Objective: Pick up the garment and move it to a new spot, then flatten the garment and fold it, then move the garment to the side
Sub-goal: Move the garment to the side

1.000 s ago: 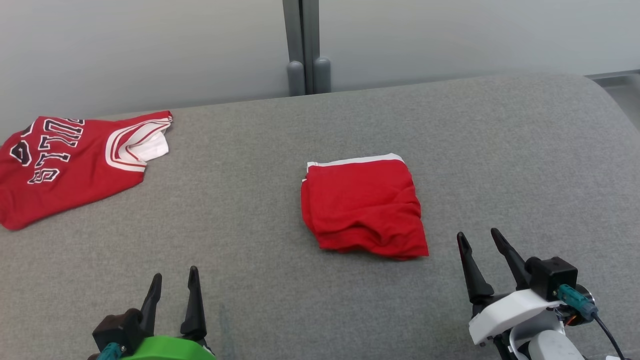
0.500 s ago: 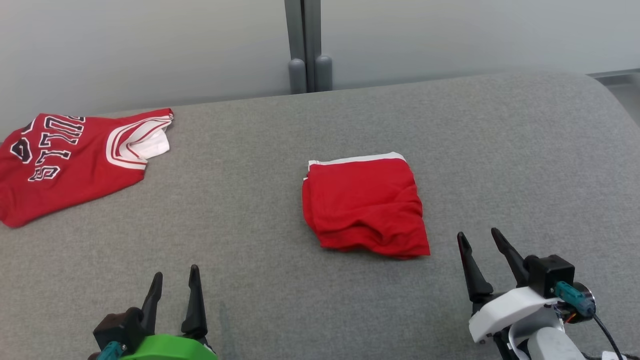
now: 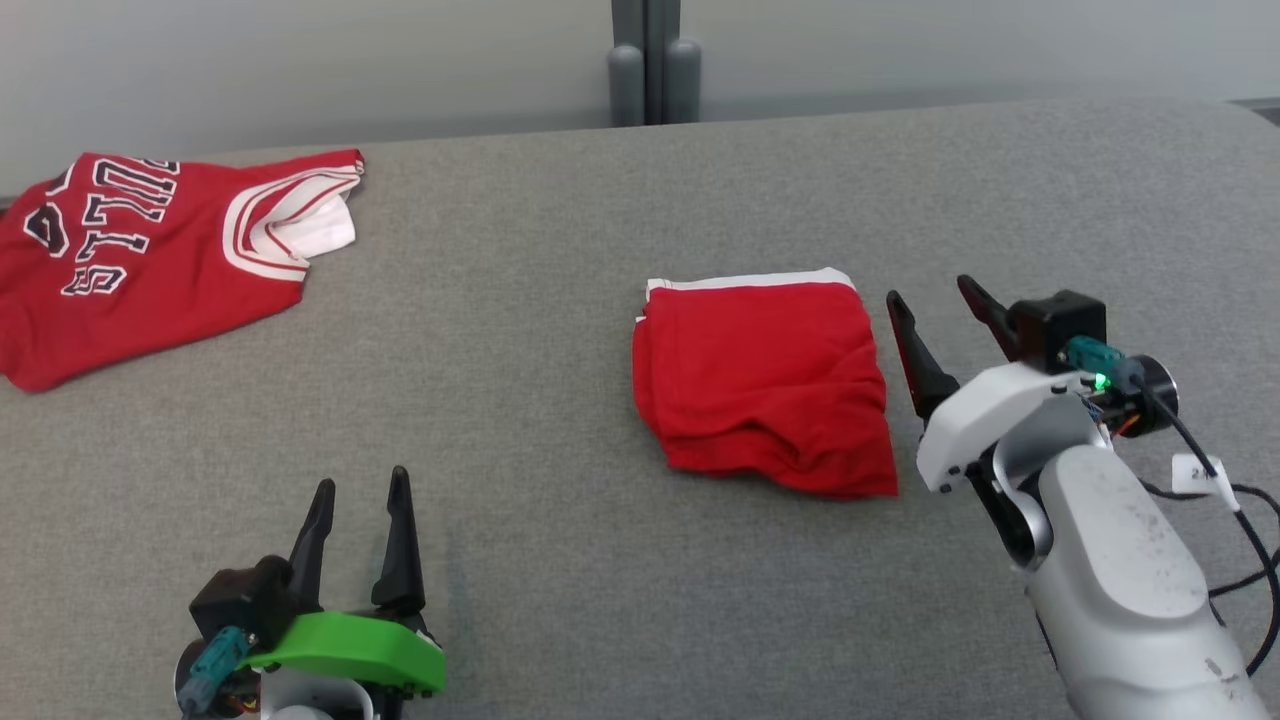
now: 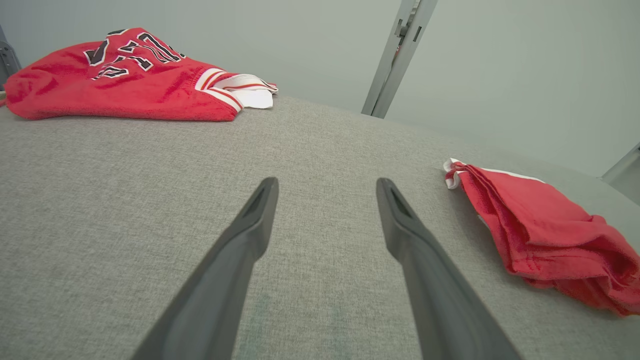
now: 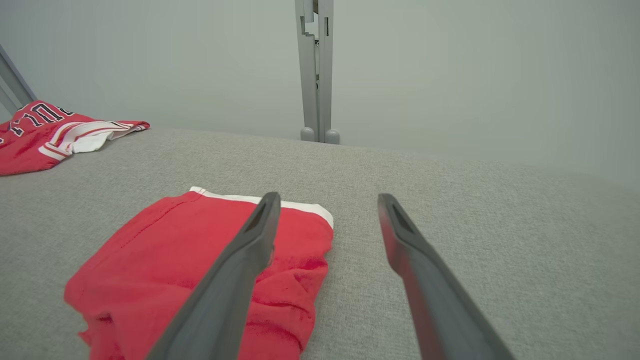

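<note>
A folded red garment (image 3: 765,385) with a white band along its far edge lies in the middle of the grey padded surface (image 3: 500,420). My right gripper (image 3: 930,290) hovers open just beside the garment's right edge, holding nothing. In the right wrist view the gripper (image 5: 328,196) has its left finger over the garment (image 5: 165,250) and its right finger over bare surface. My left gripper (image 3: 362,480) stands open and empty at the near left, well apart from the garment. The left wrist view shows the left gripper (image 4: 327,182) over bare fabric, with the garment (image 4: 545,225) off to the right.
A red jersey (image 3: 150,250) with black-and-white lettering and striped trim lies spread at the far left (image 4: 125,80) (image 5: 35,135). A grey post (image 3: 655,60) stands against the pale wall behind the surface. The surface curves down at its right end.
My right arm has reached forward from the near edge to the garment's right side. The head camera has shifted a little. The left gripper and both cloths have stayed put.
</note>
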Controlling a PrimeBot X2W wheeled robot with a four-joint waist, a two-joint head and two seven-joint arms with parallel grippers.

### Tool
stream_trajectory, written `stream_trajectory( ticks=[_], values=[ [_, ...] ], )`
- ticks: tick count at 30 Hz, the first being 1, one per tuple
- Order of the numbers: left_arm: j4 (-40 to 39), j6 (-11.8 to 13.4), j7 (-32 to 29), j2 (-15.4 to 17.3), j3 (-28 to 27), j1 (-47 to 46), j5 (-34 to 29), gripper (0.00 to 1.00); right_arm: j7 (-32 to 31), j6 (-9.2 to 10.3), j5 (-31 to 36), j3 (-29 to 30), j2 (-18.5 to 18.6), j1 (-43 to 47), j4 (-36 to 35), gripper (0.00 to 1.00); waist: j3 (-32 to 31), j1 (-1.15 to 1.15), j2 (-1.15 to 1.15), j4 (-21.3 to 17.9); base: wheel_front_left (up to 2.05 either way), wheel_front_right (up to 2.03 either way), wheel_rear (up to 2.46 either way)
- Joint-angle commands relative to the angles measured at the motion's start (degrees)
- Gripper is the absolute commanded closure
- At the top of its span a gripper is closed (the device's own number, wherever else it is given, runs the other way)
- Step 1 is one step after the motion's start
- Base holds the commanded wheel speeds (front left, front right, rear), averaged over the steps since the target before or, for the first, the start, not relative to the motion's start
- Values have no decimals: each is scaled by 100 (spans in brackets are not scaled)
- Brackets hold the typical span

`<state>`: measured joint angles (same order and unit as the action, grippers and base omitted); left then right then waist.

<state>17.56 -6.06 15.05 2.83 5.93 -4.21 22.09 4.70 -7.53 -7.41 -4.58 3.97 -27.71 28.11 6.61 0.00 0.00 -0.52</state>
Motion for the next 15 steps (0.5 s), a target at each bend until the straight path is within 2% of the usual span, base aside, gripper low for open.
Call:
stream_trajectory(
  ticks=[1, 10, 15],
  values=[
    [9, 12, 17, 13, -18, -134, 46, 0, -209, 8, -121, -76, 62, -184, 105, 0, 301, 0, 0, 175, 0, 0, 0],
    [26, 15, 12, 13, -1, -350, 118, 0, -1777, 9, -824, -542, 510, -711, 646, 0, 665, 0, 0, 380, 0, 0, 0],
    [16, 22, 12, 12, -18, -394, 136, 0, -2046, 9, -1198, -678, 613, -674, 660, 0, 758, 0, 0, 415, 0, 0, 0]
  ],
)
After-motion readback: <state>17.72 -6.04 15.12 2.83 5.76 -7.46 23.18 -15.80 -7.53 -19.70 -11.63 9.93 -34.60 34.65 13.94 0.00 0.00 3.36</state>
